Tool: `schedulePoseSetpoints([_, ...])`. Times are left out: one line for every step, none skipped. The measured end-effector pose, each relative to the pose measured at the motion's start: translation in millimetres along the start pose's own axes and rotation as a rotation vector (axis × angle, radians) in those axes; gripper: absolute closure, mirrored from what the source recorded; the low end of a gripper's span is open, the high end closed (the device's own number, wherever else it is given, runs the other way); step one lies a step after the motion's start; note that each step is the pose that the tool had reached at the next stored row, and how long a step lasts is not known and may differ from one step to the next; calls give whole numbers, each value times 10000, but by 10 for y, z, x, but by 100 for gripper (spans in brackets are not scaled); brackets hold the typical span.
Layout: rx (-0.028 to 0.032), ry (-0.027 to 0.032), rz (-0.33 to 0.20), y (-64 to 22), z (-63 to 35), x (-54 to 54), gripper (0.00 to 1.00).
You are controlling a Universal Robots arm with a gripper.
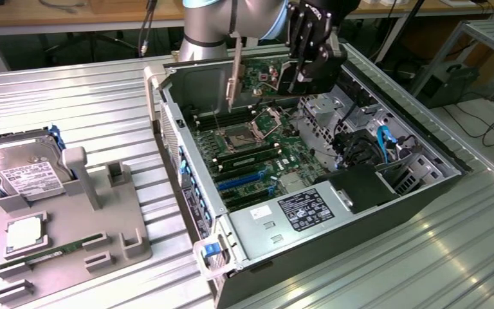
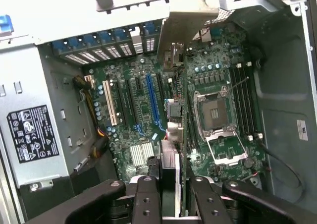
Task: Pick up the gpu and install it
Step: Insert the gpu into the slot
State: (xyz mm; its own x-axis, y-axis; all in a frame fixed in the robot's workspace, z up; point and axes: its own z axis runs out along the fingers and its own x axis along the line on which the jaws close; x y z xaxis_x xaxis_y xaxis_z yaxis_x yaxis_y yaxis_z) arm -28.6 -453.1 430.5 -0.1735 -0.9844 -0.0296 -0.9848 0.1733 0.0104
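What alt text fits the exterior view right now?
The gripper holds the gpu on edge over the open case, its bracket toward the exterior view's left. A hard drive sits in a grey holder at that view's left.

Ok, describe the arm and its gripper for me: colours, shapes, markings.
The arm is made of round silver-grey metal tube sections, with a pale blue band at one joint. The gripper is mostly matt black: two flat fingers dotted with small round screw holes, flanked by curved black linkage bars with bolts at their pivots.
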Motion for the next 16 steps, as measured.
schedulePoseSetpoints([-7,2,-244,0,1,0,72])
schedulePoseSetpoints([-12,4,-408,0,1,0,72])
schedulePoseSetpoints([-16,5,-527,0,1,0,72])
schedulePoseSetpoints([-19,6,-652,0,1,0,72])
schedulePoseSetpoints([-22,7,-746,0,2,0,72])
schedulePoseSetpoints([-24,7,-814,0,2,0,72])
schedulePoseSetpoints([-26,8,-875,0,4,0,72])
schedulePoseSetpoints([-26,9,-890,0,7,0,72])
schedulePoseSetpoints([-27,10,-903,0,11,0,72])
schedulePoseSetpoints([-27,9,-912,0,17,0,72])
schedulePoseSetpoints([-28,7,-918,0,23,1,72])
schedulePoseSetpoints([-29,4,-932,0,35,1,72])
schedulePoseSetpoints([-29,3,-953,0,48,1,72])
schedulePoseSetpoints([-30,4,-968,-1,57,1,72])
schedulePoseSetpoints([-30,3,-974,-1,65,2,72])
schedulePoseSetpoints([-30,4,-980,-1,72,2,72])
